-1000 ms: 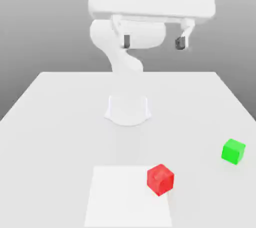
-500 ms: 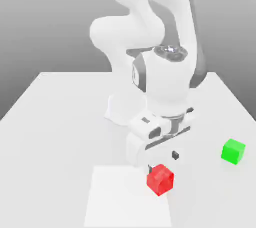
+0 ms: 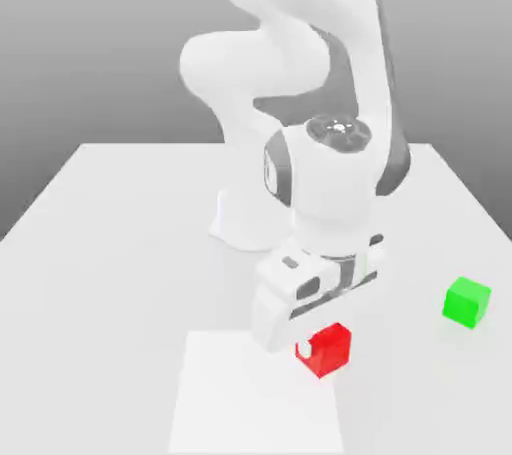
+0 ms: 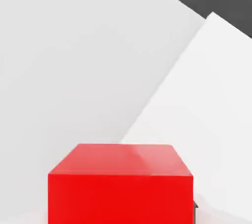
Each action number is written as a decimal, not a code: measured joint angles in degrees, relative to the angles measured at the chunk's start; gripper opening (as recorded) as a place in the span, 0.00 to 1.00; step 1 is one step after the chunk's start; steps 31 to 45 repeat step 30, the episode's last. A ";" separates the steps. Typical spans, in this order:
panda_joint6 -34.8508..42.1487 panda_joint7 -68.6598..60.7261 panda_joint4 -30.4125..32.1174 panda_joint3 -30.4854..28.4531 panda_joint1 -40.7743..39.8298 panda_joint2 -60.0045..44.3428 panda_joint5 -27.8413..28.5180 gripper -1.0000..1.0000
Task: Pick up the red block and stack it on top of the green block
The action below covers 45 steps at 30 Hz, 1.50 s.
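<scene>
The red block (image 3: 330, 351) sits on the table near the front, at the corner of a paler white square. My gripper (image 3: 318, 335) has come straight down over it, and the white hand hides the block's top and near-left part. It is shut on the red block, which sits close between the fingers in the hand view (image 4: 119, 183). The green block (image 3: 467, 301) rests alone on the table toward the exterior view's right, well apart from the hand.
The white table (image 3: 120, 243) stretches wide to both sides. A paler square patch (image 3: 230, 403) lies at the front under the red block's left side. The arm's base (image 3: 250, 223) stands behind the hand at the table's middle.
The hand dropped from high above the table down onto the red block, then sank a little lower and closed on it. The green block has not moved.
</scene>
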<state>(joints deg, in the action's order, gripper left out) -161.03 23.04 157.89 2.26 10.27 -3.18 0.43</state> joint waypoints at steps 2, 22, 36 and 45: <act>2.05 0.29 -0.17 1.98 3.51 1.89 -0.36 0.00; -1.32 9.94 -4.20 9.82 29.60 -5.80 5.94 1.00; 3.26 7.30 -3.97 10.71 29.51 -0.75 2.27 1.00; 3.26 7.30 -3.97 10.71 29.51 -0.75 2.27 1.00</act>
